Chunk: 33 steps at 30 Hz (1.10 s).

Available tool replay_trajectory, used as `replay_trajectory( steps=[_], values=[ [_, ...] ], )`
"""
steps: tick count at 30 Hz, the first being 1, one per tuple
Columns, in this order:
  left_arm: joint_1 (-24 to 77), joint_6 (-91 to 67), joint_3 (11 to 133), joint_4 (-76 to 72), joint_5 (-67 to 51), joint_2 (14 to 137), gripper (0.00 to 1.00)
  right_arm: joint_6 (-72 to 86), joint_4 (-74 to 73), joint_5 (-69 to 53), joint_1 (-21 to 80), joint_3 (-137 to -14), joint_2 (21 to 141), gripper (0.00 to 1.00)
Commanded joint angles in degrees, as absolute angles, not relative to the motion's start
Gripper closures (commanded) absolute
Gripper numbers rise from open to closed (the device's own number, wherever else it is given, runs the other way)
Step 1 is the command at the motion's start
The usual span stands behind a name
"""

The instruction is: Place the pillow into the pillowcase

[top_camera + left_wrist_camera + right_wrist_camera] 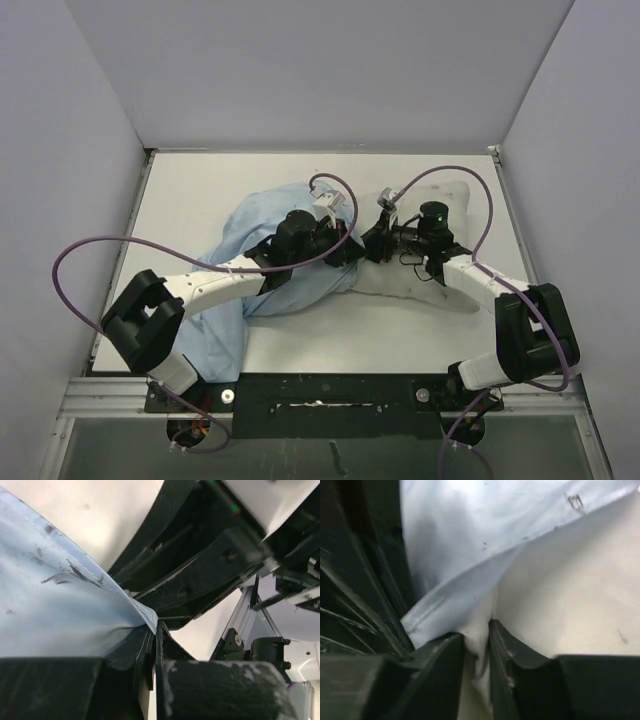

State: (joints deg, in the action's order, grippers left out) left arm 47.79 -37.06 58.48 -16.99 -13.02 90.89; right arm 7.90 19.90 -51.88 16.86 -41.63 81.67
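Pinching the hem of the thin light-blue fabric pillowcase, left claw clamped there and right claw clamped on the pillow, the arms likely needed to spread its mouth toward the plump off-white rectangular pillow lying against it on the surface.

my pincer is closed on the hemmed edge of the light-blue pillowcase, which spreads to its left with some dark marks. just ahead and to the right stands the black body of the other arm.
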Motion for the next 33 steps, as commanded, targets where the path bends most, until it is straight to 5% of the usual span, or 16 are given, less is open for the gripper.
replay_trajectory(
  steps=[1,7,12,17,24,27,31,33],
  values=[
    [48.2,-42.4,54.7,-28.3,-16.1,89.8,0.97,-2.1,18.5,-68.5,17.2,-45.8,79.1,0.66],
    [49.1,-40.3,45.8,-17.7,-11.9,76.7,0.58,-61.4,-42.7,-73.6,8.3,-63.7,71.2,0.16],
    [48.7,-34.0,46.8,-2.6,-9.2,63.6,0.38,-59.1,-46.2,-72.0,0.9,-69.5,70.8,0.01],
    [45.1,-29.1,56.1,8.9,-6.3,60.0,0.31,-46.5,-39.4,-64.3,2.2,-78.7,81.4,0.02],
    [37.8,-27.6,71.2,18.9,-9.0,74.5,0.32,-47.2,-49.9,-58.1,5.9,-94.4,100.7,0.0],
    [37.5,-25.7,74.9,19.8,-5.9,80.4,0.41,-48.4,-50.9,-56.0,7.7,-92.8,103.8,0.13],
    [37.6,-24.0,82.9,24.1,-0.6,88.8,0.47,-48.5,-47.5,-55.5,9.9,-85.1,100.2,0.71],
    [37.9,-24.0,87.0,25.7,1.3,92.6,0.48,-46.0,-40.9,-53.2,11.3,-78.6,95.8,0.87]
  ],
)
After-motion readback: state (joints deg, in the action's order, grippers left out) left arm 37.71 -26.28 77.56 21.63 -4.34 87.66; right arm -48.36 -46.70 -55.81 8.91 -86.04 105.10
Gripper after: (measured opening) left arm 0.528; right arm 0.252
